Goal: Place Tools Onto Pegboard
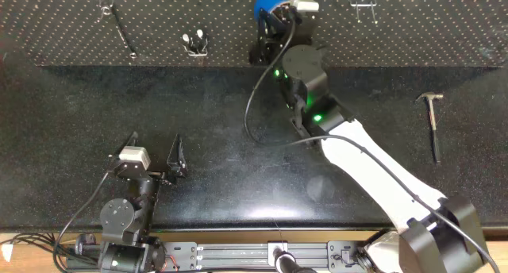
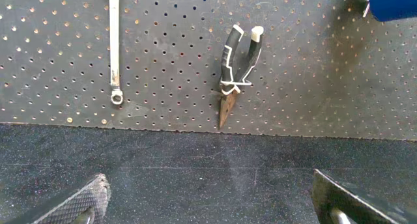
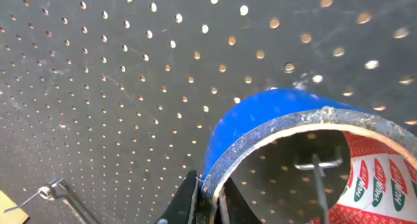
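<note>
- The work surface (image 1: 198, 106) is a black, finely speckled mat, running from the near edge to the far edge.
- A dark pegboard (image 1: 63, 27) stands along the far edge, its rows of small holes showing pale.
- Light leaves a bright glare near the middle of the surface's near edge.
- A strip of light wood (image 1: 9, 243) shows at the near left corner.

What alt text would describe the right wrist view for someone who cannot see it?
A blue roll of tape, pinched at its rim by the right gripper, is held close to a pegboard. A metal hook shows through the roll's centre.
</note>
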Robot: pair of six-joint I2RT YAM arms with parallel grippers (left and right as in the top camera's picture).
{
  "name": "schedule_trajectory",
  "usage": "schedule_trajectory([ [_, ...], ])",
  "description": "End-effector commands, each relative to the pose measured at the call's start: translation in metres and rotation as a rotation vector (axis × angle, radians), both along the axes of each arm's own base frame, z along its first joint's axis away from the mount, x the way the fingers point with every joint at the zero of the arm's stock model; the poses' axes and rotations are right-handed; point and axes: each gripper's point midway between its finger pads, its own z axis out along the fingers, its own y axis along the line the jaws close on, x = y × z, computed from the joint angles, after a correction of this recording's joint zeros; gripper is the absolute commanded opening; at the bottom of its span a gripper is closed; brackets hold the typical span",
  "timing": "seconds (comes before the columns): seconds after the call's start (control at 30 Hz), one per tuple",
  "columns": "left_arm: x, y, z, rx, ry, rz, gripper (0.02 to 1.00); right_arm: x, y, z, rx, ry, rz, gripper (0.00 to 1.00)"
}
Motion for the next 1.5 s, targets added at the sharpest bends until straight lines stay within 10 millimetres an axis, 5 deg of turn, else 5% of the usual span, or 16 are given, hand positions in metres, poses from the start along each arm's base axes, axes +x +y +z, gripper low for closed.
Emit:
schedule_trajectory([
  [0.03, 0.000, 0.001, 0.000, 0.009, -0.003, 0.005, 0.996, 0.003, 0.008, 0.014, 0.028, -0.032, -0.002, 0.075],
  [0.37, 0.000, 0.001, 0.000, 0.009, -0.003, 0.005, 0.993, 0.002, 0.009, 0.018, 0.063, -0.038, 0.006, 0.077],
  [0.43, 0.000, 0.001, 0.000, 0.009, -0.003, 0.005, 0.993, 0.002, 0.009, 0.018, 0.061, -0.035, 0.006, 0.251],
  [0.6, 0.000, 0.001, 0.000, 0.009, -0.003, 0.005, 0.993, -0.003, 0.021, 0.014, 0.055, -0.020, 0.079, 0.268],
  [0.83, 0.000, 0.001, 0.000, 0.009, -0.003, 0.005, 0.993, -0.017, 0.014, -0.018, -0.037, 0.142, 0.088, 0.266],
  [0.9, 0.000, 0.001, 0.000, 0.009, -0.003, 0.005, 0.991, -0.038, 0.010, -0.025, -0.076, 0.226, 0.135, 0.268],
  [0.97, 0.000, 0.001, 0.000, 0.009, -0.003, 0.005, 0.996, -0.090, -0.022, -0.042, -0.181, 0.419, 0.131, 0.270],
  [1.0, 0.000, 0.001, 0.000, 0.009, -0.003, 0.005, 0.993, -0.129, -0.050, -0.059, -0.327, 0.530, 0.153, 0.367],
  [1.03, 0.000, 0.001, 0.000, 0.009, -0.003, 0.005, 0.996, -0.168, -0.100, -0.083, -0.551, 0.659, 0.208, 0.667],
  [1.1, 0.000, 0.001, 0.000, 0.009, -0.003, 0.005, 0.993, -0.198, -0.182, -0.105, -0.654, 0.863, 0.108, 0.715],
  [1.13, 0.000, 0.001, 0.000, 0.009, -0.003, 0.005, 0.993, -0.212, -0.254, -0.119, -0.634, 1.029, -0.036, 0.735],
  [1.17, 0.000, 0.001, 0.000, 0.009, -0.003, 0.005, 0.993, -0.217, -0.299, -0.132, -0.602, 1.130, -0.117, 0.774],
  [1.3, 0.000, 0.001, 0.000, 0.009, -0.003, 0.005, 0.993, -0.217, -0.350, -0.197, -0.338, 1.231, 0.035, 0.798],
  [1.37, 0.000, 0.001, 0.000, 0.009, -0.003, 0.005, 0.993, -0.218, -0.366, -0.230, -0.449, 1.292, 0.148, 0.855],
  [1.5, 0.000, 0.001, 0.000, 0.009, -0.003, 0.005, 0.993, -0.223, -0.408, -0.260, -0.622, 1.425, 0.099, 0.901],
])
